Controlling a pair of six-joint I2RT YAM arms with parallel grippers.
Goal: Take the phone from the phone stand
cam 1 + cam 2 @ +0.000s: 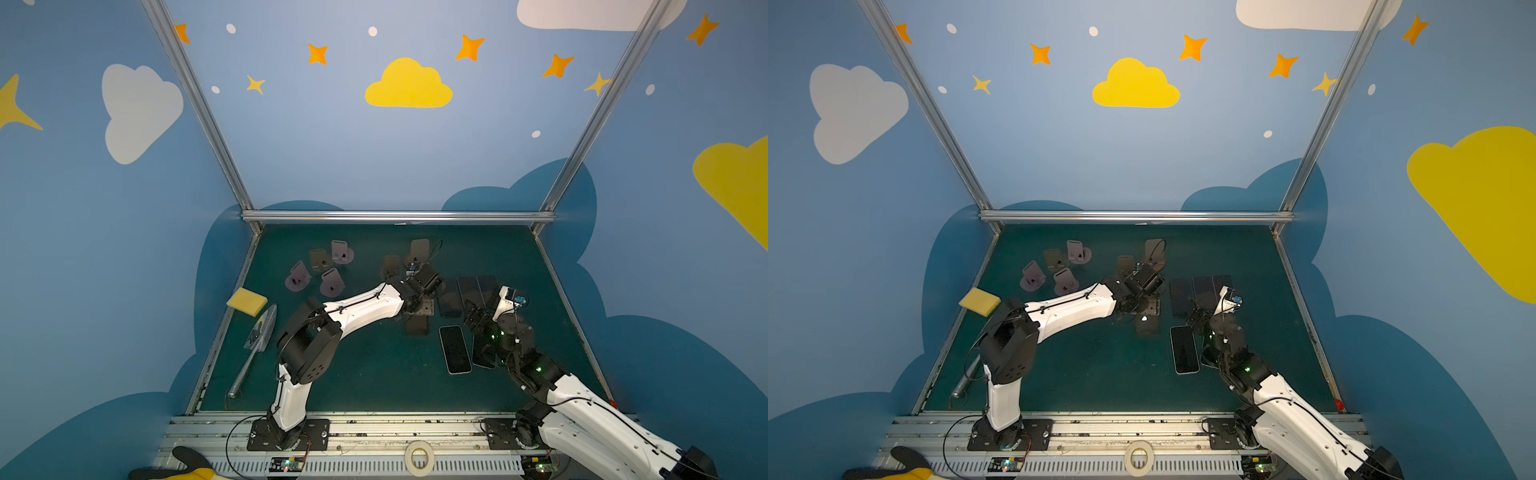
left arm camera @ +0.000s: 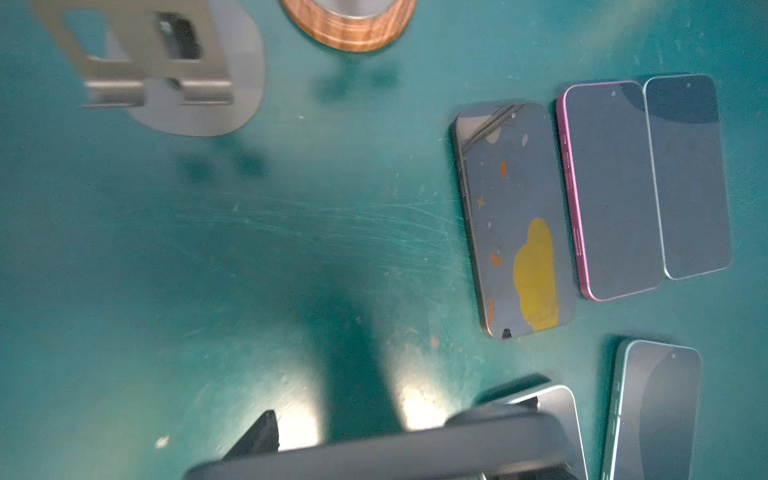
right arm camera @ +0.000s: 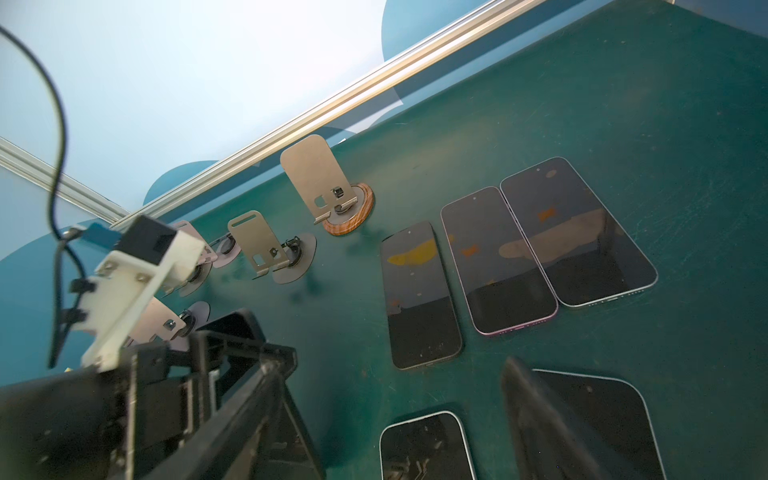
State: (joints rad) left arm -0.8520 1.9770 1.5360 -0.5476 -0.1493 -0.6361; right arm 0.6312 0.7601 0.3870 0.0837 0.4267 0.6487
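Phone apparently gripped crosswise by left end effector, clear of empty stands, above worktop. Right end effector open, holding nothing. Recommended: lower level onto bare worktop beside flat phones; release only once resting.

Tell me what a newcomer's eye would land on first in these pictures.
Probably the row of three dark phones lying flat and side by side on the green table, their screens mirroring the yellow cloud on the wall. Next, the cluster of empty metal phone stands toward the far left, one on a wooden base. A yellow sponge sits at the left edge.
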